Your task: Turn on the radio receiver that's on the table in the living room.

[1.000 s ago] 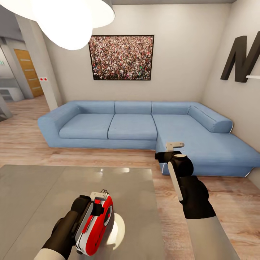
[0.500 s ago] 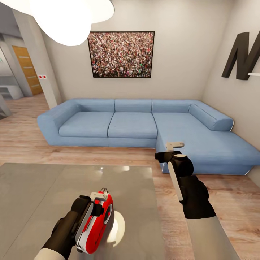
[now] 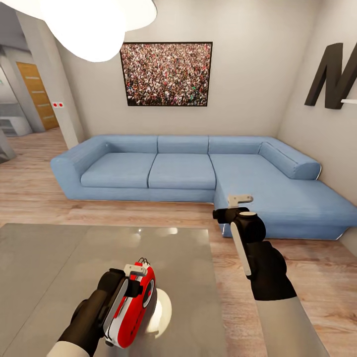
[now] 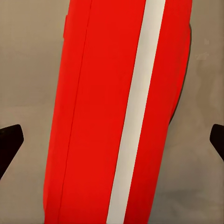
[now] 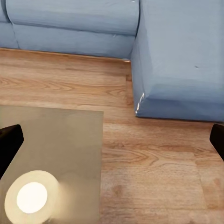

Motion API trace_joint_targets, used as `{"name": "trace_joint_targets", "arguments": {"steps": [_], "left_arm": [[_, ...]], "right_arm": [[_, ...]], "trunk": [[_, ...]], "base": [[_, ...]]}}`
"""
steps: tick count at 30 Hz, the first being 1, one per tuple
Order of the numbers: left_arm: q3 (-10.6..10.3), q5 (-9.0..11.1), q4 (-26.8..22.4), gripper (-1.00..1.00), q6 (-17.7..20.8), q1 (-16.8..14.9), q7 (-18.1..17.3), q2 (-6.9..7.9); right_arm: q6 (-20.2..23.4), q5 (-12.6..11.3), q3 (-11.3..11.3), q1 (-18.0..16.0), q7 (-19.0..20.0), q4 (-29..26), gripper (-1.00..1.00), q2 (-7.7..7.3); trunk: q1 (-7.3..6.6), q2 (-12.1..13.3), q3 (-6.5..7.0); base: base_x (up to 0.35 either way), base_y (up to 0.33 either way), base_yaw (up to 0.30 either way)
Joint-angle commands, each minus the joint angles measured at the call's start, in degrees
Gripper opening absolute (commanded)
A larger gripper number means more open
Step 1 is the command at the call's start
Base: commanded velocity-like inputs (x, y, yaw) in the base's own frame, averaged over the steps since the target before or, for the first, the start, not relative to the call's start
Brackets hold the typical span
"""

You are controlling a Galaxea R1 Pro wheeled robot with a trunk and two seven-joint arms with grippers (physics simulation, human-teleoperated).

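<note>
Left claw (image 3: 130, 287) at 7 o'clock in the head view, open around the radio receiver (image 3: 134, 307), which stands on the glossy grey bench (image 3: 44, 263). Red front turned toward 3 o'clock, white back against the dark wrist, wire handle at the top. Close up in the left wrist view: radio receiver (image 4: 93, 116) red with a white stripe, standing between the dark fingertips (image 4: 8, 140), grey bench (image 4: 28, 70) behind. Right claw (image 3: 237, 207) raised at 4 o'clock, over the light wood floor (image 3: 317, 277) in front of the blue sofa (image 3: 198, 171), fingers spread apart. In the right wrist view, lamp reflection (image 5: 31, 197) bright on the bench corner.
</note>
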Motion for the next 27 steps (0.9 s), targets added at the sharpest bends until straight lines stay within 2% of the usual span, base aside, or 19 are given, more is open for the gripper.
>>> {"name": "trace_joint_targets", "arguments": {"steps": [1,13,27], "left_arm": [[0.0,0.0,0.16,1.0,0.0,0.0,0.0,0.0],[0.0,0.0,0.96,1.0,0.0,0.0,0.0,0.0],[0.0,0.0,1.07,1.0,0.0,0.0,0.0,0.0]], "right_arm": [[0.0,0.0,0.0,0.0,-0.01,0.0,1.0,0.02],[0.0,0.0,0.0,0.0,0.01,0.01,1.0,-0.04],[0.0,0.0,0.0,0.12,0.01,0.03,1.0,-0.03]], "trunk": [[0.0,0.0,0.0],[0.0,0.0,-0.03],[0.0,0.0,-0.73]], "base": [[0.0,0.0,0.0],[0.0,0.0,0.0],[0.0,0.0,0.0]]}}
